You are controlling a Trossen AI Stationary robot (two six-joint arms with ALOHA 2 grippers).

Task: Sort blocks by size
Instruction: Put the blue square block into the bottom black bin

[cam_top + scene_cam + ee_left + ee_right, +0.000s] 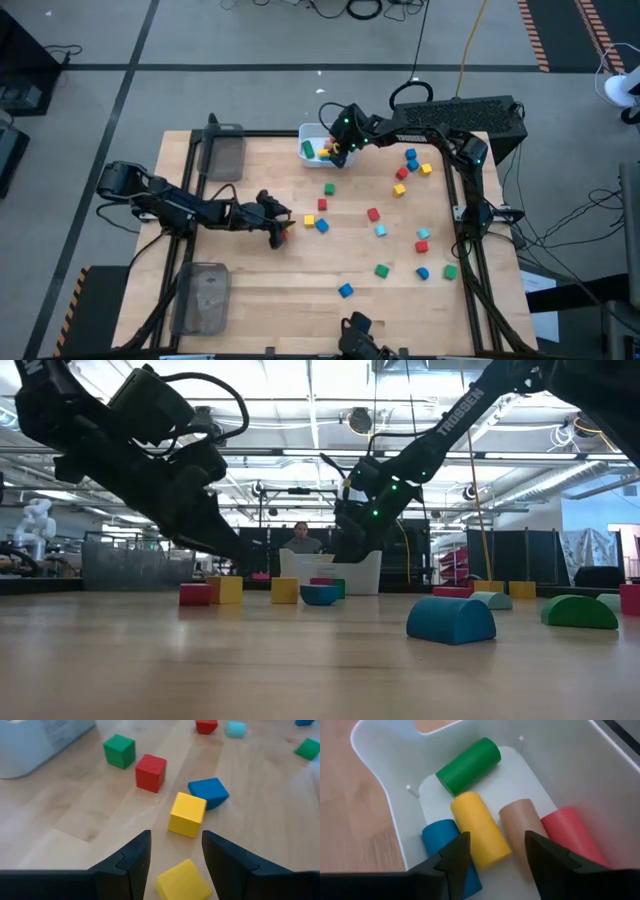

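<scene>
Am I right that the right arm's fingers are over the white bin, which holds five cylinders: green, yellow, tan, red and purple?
Not quite: the fifth cylinder is blue, not purple. The right wrist view shows the white bin holding a green cylinder, yellow cylinder, tan cylinder, red cylinder and blue cylinder, with the right gripper over it.

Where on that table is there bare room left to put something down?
Bare wood runs along the near edge of the table, between the lower grey tray and a blue block. The right half is crowded with scattered blocks; the white bin is filling with cylinders.
</scene>
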